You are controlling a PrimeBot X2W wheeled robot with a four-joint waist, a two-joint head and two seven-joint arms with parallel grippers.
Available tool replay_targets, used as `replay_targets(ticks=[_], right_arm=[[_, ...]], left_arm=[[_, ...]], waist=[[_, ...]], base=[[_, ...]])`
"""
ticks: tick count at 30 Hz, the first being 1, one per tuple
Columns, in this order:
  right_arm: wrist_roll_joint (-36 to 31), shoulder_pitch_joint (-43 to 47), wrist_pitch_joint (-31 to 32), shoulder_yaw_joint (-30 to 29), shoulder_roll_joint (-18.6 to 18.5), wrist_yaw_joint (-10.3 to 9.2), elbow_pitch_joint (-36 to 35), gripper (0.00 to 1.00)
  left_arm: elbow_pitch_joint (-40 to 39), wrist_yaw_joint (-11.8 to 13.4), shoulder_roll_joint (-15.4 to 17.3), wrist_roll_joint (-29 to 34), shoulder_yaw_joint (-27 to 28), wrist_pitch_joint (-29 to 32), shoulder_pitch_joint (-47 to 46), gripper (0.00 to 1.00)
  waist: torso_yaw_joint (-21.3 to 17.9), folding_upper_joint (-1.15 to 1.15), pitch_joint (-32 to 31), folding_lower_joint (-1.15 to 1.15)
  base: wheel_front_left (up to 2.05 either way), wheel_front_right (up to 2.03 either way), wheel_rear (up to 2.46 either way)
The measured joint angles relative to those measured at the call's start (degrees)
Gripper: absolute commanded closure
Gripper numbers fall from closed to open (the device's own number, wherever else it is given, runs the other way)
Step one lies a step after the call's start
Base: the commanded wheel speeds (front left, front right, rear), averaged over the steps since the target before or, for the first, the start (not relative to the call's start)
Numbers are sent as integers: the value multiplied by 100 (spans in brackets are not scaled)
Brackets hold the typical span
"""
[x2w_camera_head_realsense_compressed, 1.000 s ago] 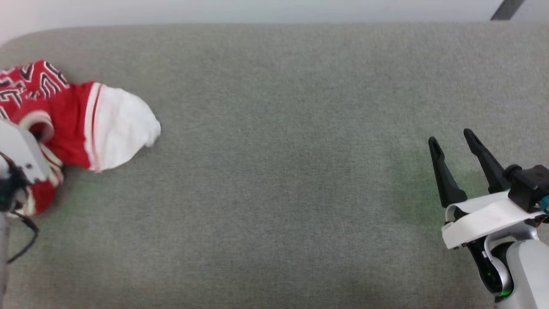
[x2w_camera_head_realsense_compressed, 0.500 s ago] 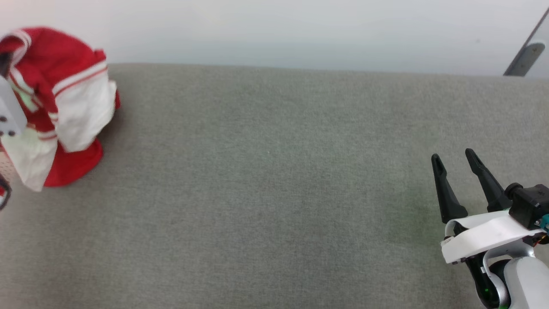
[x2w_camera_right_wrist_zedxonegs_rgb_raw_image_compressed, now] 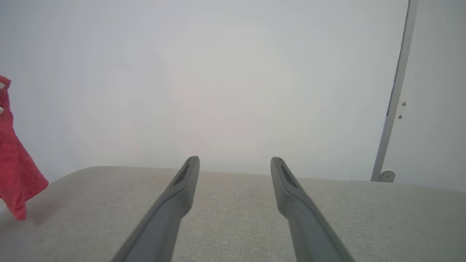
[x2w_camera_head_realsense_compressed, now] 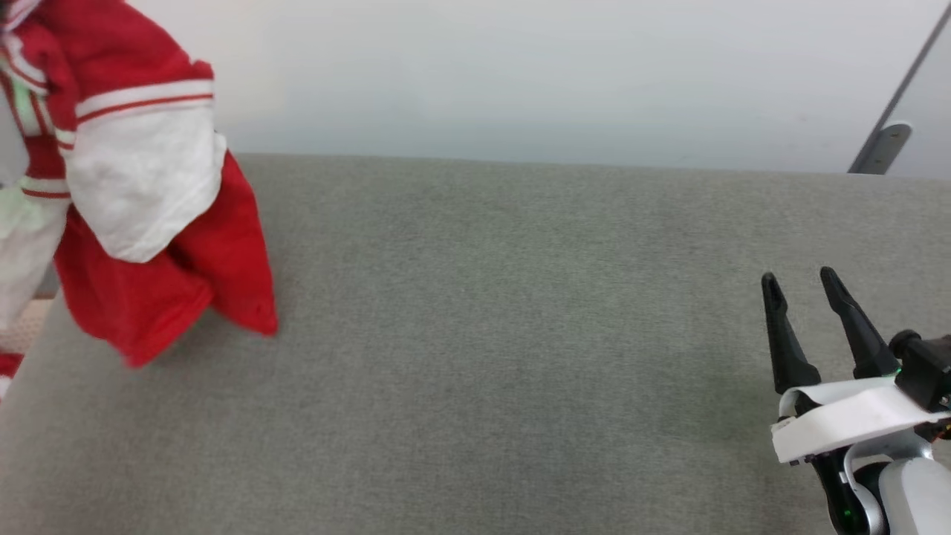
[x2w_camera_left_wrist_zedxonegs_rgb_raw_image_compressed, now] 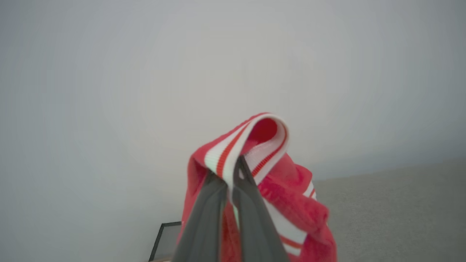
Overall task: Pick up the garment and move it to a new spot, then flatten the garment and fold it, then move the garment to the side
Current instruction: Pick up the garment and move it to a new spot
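Garment [x2w_camera_head_realsense_compressed: 141,171], upper left, is pinched at striped trim [x2w_camera_left_wrist_zedxonegs_rgb_raw_image_compressed: 251,145] by L gripper [x2w_camera_left_wrist_zedxonegs_rgb_raw_image_compressed: 227,173]; R gripper [x2w_camera_head_realsense_compressed: 799,276] is spread. Hem [x2w_camera_head_realsense_compressed: 245,312] should be lifted clear of counter [x2w_camera_head_realsense_compressed: 520,334] b4 transfer.

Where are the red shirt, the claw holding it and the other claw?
shirt [x2w_camera_head_realsense_compressed: 141,186], head view, on its white sleeve.
left gripper [x2w_camera_left_wrist_zedxonegs_rgb_raw_image_compressed: 228,171], left wrist view, between the fingertips shut on the striped trim.
right gripper [x2w_camera_head_realsense_compressed: 800,276], head view, in the gap between its open fingertips.
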Motion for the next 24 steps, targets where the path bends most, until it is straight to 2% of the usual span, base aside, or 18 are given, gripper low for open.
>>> replay_targets(ticks=[10,20,24], right_arm=[[-145,140,-69,-416,91,0,-56,0],[-344,154,-115,-800,208,0,-77,0],[-400,132,-144,-934,246,0,-57,0]], left_arm=[[-822,-2,-169,-59,-396,571,-220,100],[-1288,52,-670,-131,-886,973,-444,100],[-1317,71,-987,-215,-1100,1029,-448,100]], waist=[[-434,0,-69,0],[-1019,0,27,0],[-1260,0,109,0]], base=[[0,0,0],[0,0,0],[0,0,0]])
